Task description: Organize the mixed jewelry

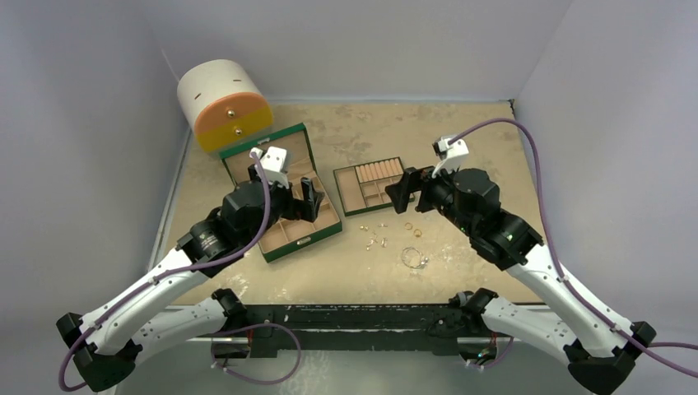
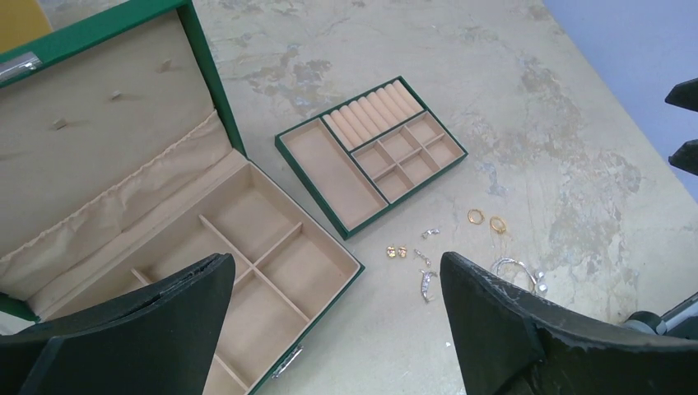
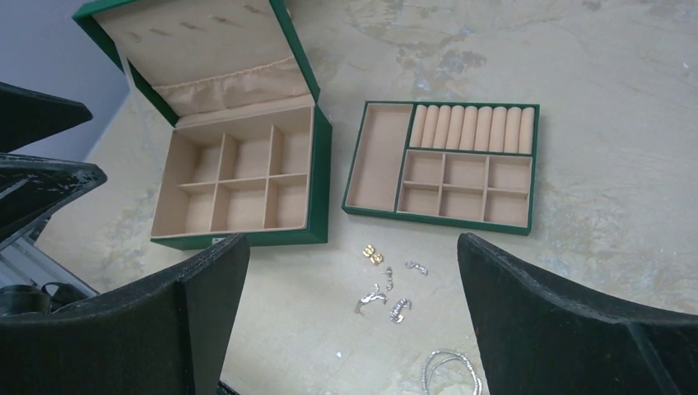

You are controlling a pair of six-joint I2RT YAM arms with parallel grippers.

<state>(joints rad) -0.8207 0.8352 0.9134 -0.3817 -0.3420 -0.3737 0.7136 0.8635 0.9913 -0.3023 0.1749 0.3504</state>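
Observation:
The mixed jewelry lies loose on the table in front of the tray: small gold and silver earrings (image 1: 377, 236), two gold rings (image 1: 412, 230) and a silvery wire hoop (image 1: 414, 258). The left wrist view shows the gold rings (image 2: 486, 220), gold earrings (image 2: 397, 250), a silver earring (image 2: 425, 284) and the hoop (image 2: 514, 267). The right wrist view shows gold earrings (image 3: 373, 254), silver earrings (image 3: 385, 300) and the hoop (image 3: 449, 370). My left gripper (image 1: 309, 202) (image 2: 335, 262) is open and empty above the green box. My right gripper (image 1: 403, 191) (image 3: 352, 243) is open and empty above the tray's right end.
The open green tan-lined box (image 1: 284, 197) (image 2: 123, 164) (image 3: 239, 173) sits left of centre. Its removable tray (image 1: 374, 185) (image 2: 370, 152) (image 3: 440, 164) with ring rolls lies beside it. A round white-and-orange drawer case (image 1: 224, 107) stands at the back left. Walls enclose the table.

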